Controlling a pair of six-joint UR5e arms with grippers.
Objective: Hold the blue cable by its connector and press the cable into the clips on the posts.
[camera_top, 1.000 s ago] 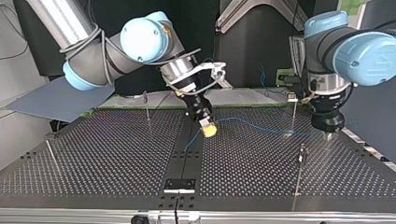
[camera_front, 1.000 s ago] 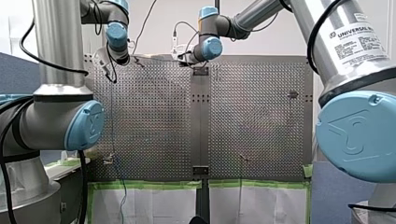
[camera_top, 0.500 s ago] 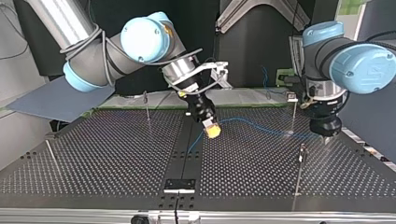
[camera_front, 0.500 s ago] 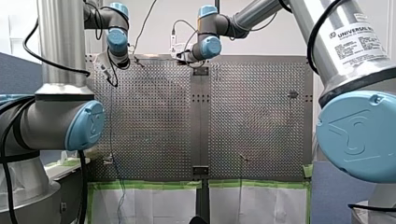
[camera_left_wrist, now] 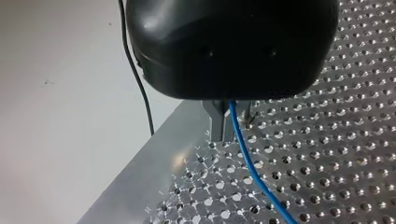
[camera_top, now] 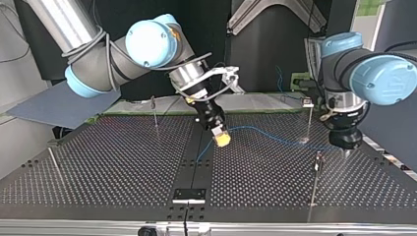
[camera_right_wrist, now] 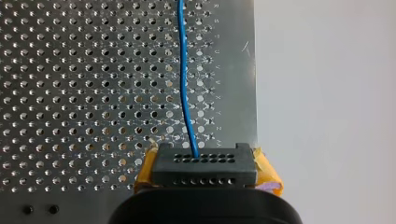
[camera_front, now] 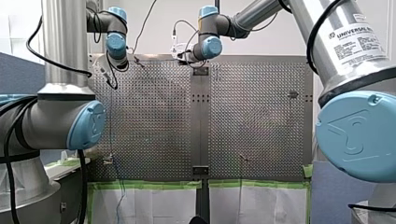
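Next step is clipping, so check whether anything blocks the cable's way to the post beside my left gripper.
Nothing visible does. The cable runs unobstructed over the table from the connector in my right gripper to my left gripper; the post stands close beside that gripper.

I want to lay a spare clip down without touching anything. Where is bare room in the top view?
Bare: the wide stretch of table between the leaning post at the view's left and the middle seam. Crowded: the view's right, where the cable runs from my right pincer to my left pincer past the far post and near post.
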